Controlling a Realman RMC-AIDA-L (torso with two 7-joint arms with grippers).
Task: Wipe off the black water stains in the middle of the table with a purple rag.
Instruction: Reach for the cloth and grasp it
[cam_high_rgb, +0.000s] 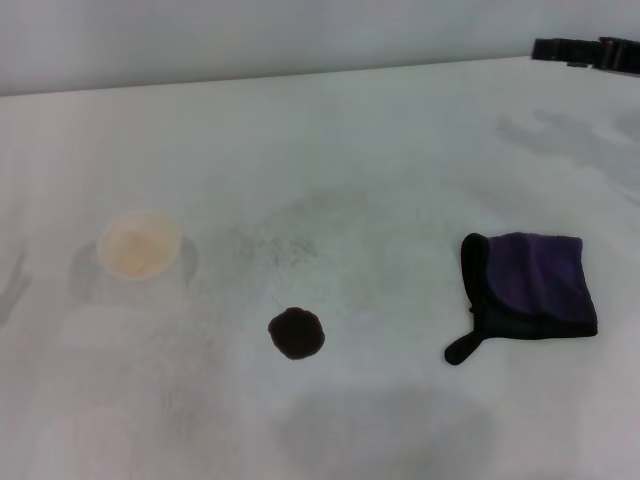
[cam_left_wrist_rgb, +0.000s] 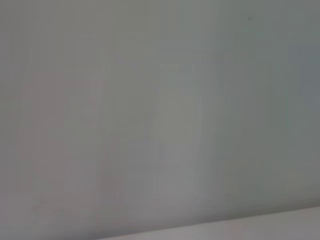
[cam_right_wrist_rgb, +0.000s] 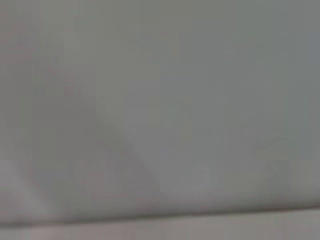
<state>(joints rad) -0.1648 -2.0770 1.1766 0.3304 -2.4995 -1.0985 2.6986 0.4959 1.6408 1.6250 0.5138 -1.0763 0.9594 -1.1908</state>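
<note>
White table (cam_high_rgb: 400, 140): black water stains (cam_high_rgb: 296, 333) at centre-front; purple rag (cam_high_rgb: 528, 288) lies well apart to their right, paper cup (cam_high_rgb: 139, 244) to left. Right gripper in view at top right; claw state can't be told.

Bright, flat, washed-out light over the tabletop (cam_high_rgb: 330, 150); soft focus throughout. Faint grey shadow patches near the far right corner and at the near edge below the black water stains (cam_high_rgb: 296, 333). Purple rag (cam_high_rgb: 528, 293) reads dark, low detail. Paper cup (cam_high_rgb: 139, 244) overexposed, pale. Both wrist views blurred blank grey, featureless.
</note>
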